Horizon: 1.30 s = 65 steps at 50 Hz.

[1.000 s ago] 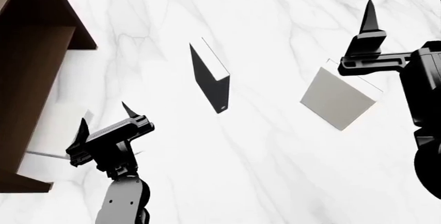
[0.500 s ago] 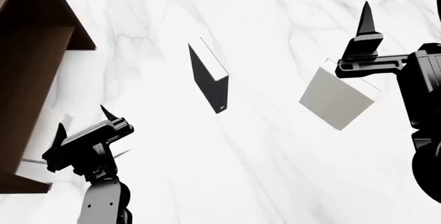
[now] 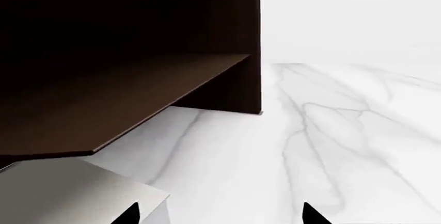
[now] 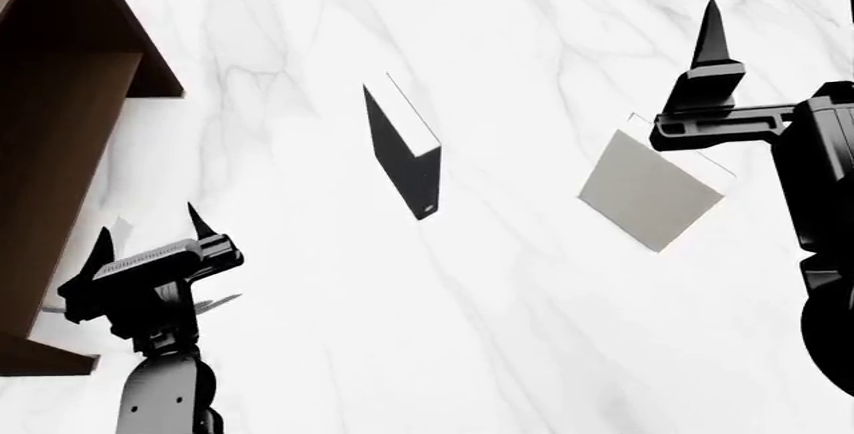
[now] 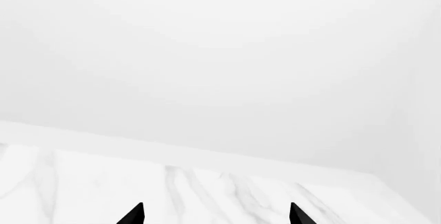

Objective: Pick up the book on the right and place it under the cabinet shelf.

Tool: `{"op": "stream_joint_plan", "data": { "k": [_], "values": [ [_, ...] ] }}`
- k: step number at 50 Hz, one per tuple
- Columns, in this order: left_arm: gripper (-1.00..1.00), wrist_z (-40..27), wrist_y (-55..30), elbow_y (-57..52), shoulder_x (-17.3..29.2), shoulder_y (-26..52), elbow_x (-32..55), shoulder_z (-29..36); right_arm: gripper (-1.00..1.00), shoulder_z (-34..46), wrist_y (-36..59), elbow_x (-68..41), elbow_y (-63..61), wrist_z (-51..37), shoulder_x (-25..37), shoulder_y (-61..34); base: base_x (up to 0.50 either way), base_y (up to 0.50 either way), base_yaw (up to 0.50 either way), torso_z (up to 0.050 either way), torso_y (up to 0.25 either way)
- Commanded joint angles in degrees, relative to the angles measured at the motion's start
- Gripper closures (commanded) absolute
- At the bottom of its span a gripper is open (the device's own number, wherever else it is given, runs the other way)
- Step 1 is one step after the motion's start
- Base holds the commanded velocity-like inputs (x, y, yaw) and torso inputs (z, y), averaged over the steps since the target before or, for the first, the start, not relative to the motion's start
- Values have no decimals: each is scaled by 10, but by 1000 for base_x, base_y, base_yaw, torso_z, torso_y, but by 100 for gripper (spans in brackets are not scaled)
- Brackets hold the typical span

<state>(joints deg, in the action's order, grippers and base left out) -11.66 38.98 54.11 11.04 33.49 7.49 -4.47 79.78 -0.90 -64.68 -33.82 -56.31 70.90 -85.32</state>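
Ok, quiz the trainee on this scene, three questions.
1. True or false: the right gripper holds a book.
2. The black book is: A lying flat; B standing on edge; C held up off the table.
3. Which gripper is nearer the cabinet?
Key: 1 false, its jaws are open on nothing; 2 B; 3 the left gripper.
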Motion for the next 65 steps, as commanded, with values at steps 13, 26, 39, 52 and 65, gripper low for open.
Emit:
{"op": "stream_joint_plan", "data": {
  "k": [13,26,39,52,65],
  "values": [
    [-100,-94,-62,208,28,-41,-26,-163,-100,-6,8,-3,-9,-3,2,-4,0,0,0,-2,-7],
    [-100,69,-149,91,-20,-58,-8,-146,-100,-7,9,-3,-4,1,-4,-2,0,0,0,-2,-9],
    [-100,109,-237,-29,-44,-87,10,-129,-100,-10,9,-5,-3,5,-3,-1,0,0,0,-2,-8],
    [-100,132,-262,-103,-54,-116,26,-118,-100,-10,5,-3,-3,5,-6,6,0,0,0,-2,-8],
    [-100,151,-318,-222,-72,-155,45,-88,-100,-12,5,-4,-6,5,-6,9,0,0,0,-2,-8]
  ]
}}
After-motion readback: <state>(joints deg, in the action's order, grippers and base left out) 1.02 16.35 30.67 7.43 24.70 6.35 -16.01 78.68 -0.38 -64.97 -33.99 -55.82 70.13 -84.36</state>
